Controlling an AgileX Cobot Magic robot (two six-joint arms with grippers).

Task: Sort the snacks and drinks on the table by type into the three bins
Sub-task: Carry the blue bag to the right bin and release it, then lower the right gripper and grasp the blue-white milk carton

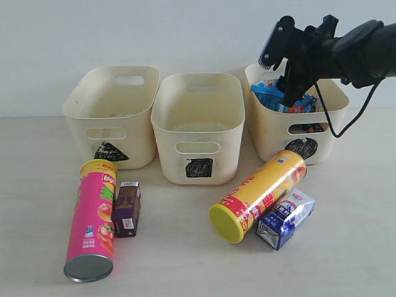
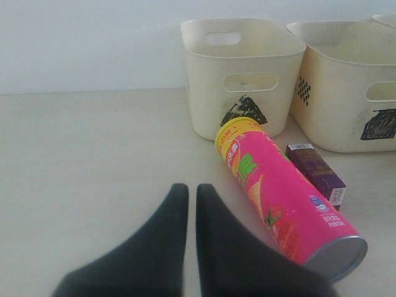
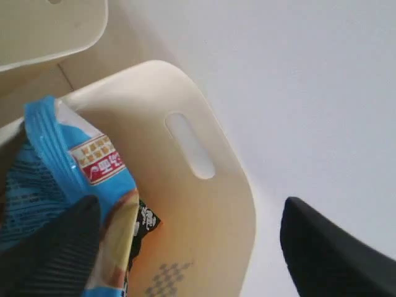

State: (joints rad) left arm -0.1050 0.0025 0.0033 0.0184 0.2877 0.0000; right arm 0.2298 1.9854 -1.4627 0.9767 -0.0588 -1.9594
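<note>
- My right pincer [image 3: 189, 238] hangs spread over the circle bin [image 1: 272, 133], so the blue-white noodle bag [image 3: 55, 167] lies loose inside.
- My left pincer [image 2: 192, 204], pressed together, sits near the pink chip can [image 2: 278, 198], likely next.

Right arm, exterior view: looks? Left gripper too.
The right arm is matte black with rounded links; a thin black cable loops below it. The right gripper is black, one pad ribbed. The left gripper has plain black fingers tapering to points.
</note>
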